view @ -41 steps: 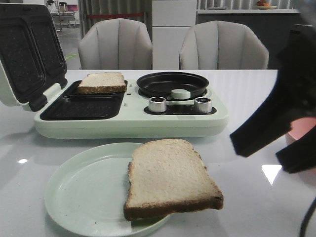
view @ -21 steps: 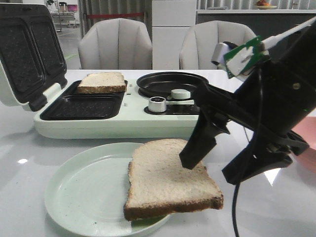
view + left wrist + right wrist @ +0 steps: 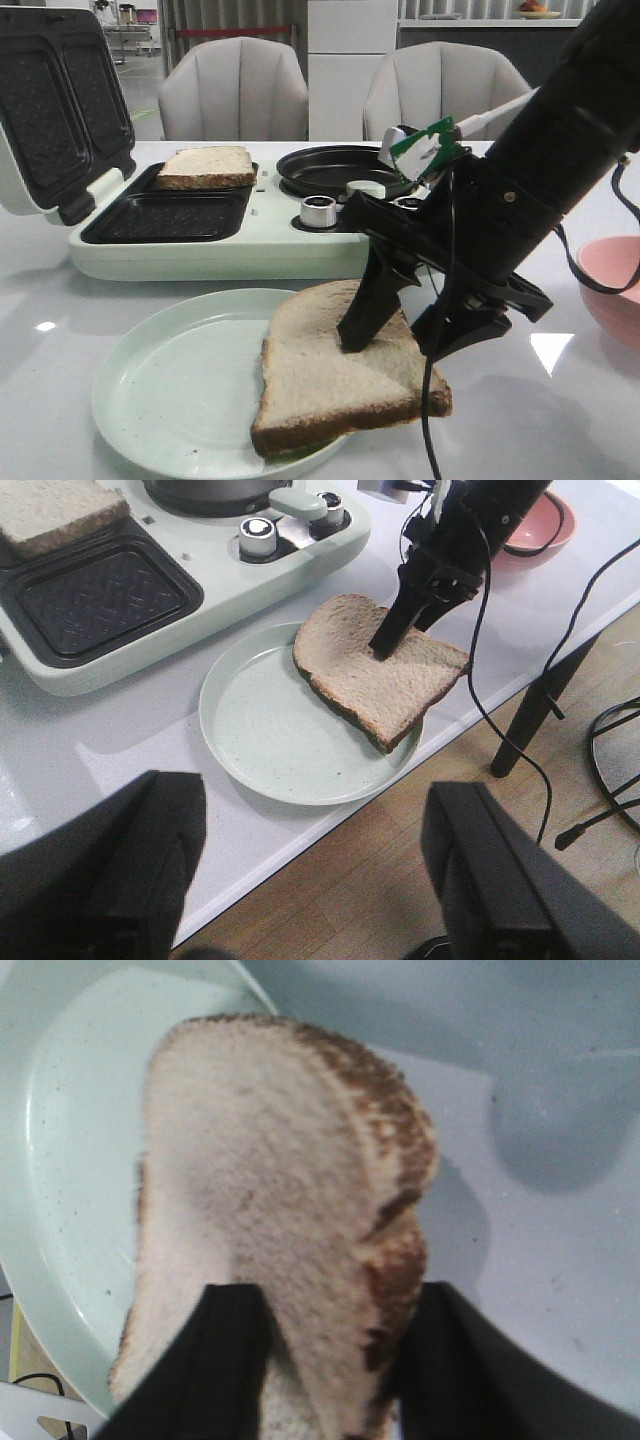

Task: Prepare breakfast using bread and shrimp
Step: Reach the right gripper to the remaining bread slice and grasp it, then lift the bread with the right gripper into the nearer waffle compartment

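Bread (image 3: 330,390): porous, brown-crusted | plate (image 3: 160,400): round, glossy, pale green

Place: staged dining or kitchen corner in a lab-like room
Cooking gear: pale green breakfast maker with open black grill lid (image 3: 250,235) on glossy white tabletop (image 3: 530,420)
Seating: two grey upholstered chairs (image 3: 233,90) behind the tabletop's far edge
Backdrop: white cabinet (image 3: 351,60), dark shelving

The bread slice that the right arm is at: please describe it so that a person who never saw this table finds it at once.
Find the pale green breakfast machine; before it lies a round pale green plate. The bread slice hangs over that plate's right rim, one finger of the right pincer on top, one at its edge. The other slice sits in the machine's back tray, untouched.
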`<action>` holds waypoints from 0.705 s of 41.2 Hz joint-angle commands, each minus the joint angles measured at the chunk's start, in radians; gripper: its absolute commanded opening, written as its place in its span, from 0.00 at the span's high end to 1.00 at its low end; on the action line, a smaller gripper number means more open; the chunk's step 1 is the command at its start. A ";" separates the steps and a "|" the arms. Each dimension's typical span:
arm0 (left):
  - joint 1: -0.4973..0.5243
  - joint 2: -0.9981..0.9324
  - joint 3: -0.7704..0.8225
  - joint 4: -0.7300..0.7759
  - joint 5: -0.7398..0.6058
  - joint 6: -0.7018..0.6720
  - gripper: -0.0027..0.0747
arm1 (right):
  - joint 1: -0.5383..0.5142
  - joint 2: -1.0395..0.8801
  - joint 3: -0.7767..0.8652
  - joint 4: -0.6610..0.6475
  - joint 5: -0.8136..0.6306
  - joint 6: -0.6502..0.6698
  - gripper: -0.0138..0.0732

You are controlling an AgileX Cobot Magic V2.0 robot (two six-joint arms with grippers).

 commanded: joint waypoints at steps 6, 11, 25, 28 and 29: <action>-0.008 0.005 -0.025 0.001 -0.080 -0.001 0.30 | -0.001 -0.054 -0.025 0.018 0.031 -0.024 0.69; -0.008 0.005 -0.025 0.001 -0.080 -0.001 0.30 | -0.001 -0.089 -0.025 0.013 0.034 -0.024 0.74; -0.008 0.005 -0.025 -0.001 -0.080 -0.001 0.31 | -0.001 -0.259 -0.027 0.004 0.003 -0.024 0.83; -0.008 0.005 -0.025 -0.001 -0.080 -0.001 0.31 | 0.000 -0.290 -0.040 0.046 -0.008 -0.024 0.83; -0.008 0.005 -0.025 -0.001 -0.080 -0.001 0.31 | 0.001 -0.296 -0.047 0.070 -0.012 -0.024 0.83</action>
